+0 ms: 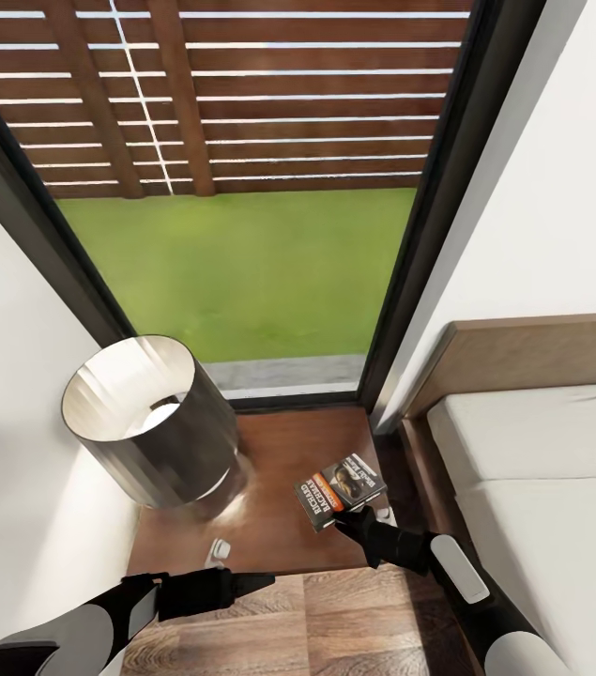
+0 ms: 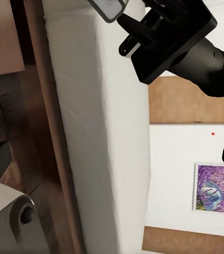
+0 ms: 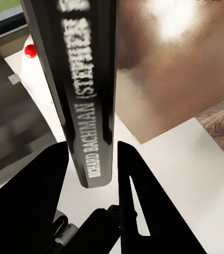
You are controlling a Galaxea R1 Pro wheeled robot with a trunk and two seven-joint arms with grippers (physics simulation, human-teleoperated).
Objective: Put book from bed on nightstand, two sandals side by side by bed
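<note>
right pincer (image 1: 352, 519) grips book (image 1: 340, 490) over nightstand (image 1: 279, 451) beside lamp (image 1: 147, 422).

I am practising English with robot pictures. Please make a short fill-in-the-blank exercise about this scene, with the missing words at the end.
1. The right gripper holds the ____ by its edge.
2. The book is above the top of the ____, beside the bed.
3. On the nightstand stands a lamp with a round ____.
4. The left gripper holds ____.

Missing words: book; nightstand; shade; nothing
</note>
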